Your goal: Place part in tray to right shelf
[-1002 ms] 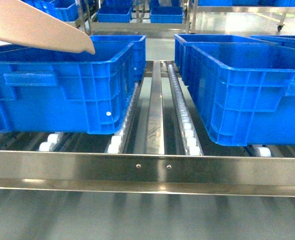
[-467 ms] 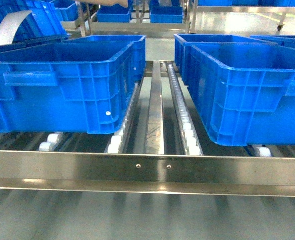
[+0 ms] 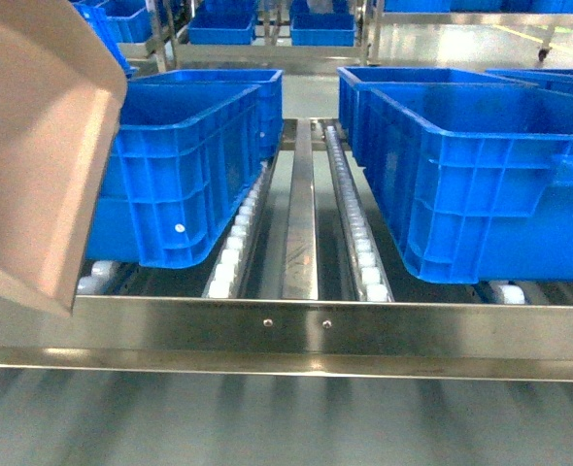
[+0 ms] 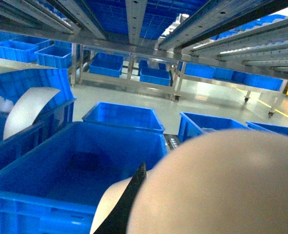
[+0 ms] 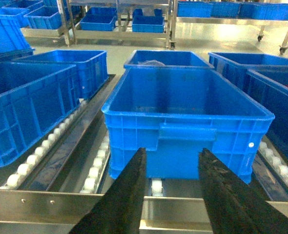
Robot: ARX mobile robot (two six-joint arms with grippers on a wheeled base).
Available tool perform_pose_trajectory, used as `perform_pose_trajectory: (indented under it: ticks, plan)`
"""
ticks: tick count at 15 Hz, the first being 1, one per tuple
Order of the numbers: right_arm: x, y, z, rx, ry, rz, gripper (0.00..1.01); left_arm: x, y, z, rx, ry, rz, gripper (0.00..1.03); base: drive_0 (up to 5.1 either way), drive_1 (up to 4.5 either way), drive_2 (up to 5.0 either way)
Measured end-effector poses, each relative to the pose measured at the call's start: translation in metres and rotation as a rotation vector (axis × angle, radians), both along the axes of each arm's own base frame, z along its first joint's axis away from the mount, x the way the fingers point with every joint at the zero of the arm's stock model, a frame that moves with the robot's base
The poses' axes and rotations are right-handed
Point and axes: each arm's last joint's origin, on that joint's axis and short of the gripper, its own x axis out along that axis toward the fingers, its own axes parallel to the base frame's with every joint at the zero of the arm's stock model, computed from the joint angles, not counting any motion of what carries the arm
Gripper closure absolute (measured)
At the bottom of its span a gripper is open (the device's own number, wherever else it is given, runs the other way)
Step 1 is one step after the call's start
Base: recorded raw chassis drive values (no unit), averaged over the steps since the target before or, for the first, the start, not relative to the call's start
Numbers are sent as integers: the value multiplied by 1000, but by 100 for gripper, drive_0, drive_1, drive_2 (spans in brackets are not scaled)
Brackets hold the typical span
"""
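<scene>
One beige part [image 3: 34,155], perhaps five blue crates [image 3: 481,175] on one shelf [image 3: 286,330].

You're looking at a warehouse or factory logistics floor: stainless-steel flow racks [image 3: 286,335] with tracks of white rollers [image 3: 359,243] carry large blue plastic crates [image 3: 481,175]. More racks and crates [image 5: 149,22] stand across a glossy pale-green floor [image 4: 207,100] (one has caster wheels), and roller tracks run overhead [image 4: 134,19] too.
</scene>
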Motion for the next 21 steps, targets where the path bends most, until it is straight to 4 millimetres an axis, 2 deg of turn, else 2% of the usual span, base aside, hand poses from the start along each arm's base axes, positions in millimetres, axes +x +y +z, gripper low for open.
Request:
perform_pose_trajectory:
  ticks: [3,4,5,6,7,9,15,19,21]
  plan:
    - [-7,-10,-16,9,-12,-2,95,-24,8,-26,29,5,8,89,0,0,0]
    - [-10,-14,-23,11,-10,-1,99,-32,10,-34,48,2,11,89,0,0,0]
    - [-11,-16,-29,10,-5,-3,99,-38,11,-40,58,6,16,89,0,0,0]
    - [-16,-21,-41,11,-7,-3,99,-57,27,-81,110,145,74,89,0,0,0]
    - [-21,-34,-51,14,-9,-22,99,-75,24,-90,116,122,45,89,0,0,0]
    - [-29,-33,-64,15,-10,3,99,-103,25,-105,117,116,49,89,0,0,0]
    - [-37,-33,-78,17,33,3,99,-109,25,-115,118,153,47,89,0,0,0]
    - [-40,-33,-72,18,-34,1,99,-112,25,-117,119,120,50,89,0,0,0]
    - [-40,-33,-75,18,-4,0,99,-115,25,-116,118,122,52,89,0,0,0]
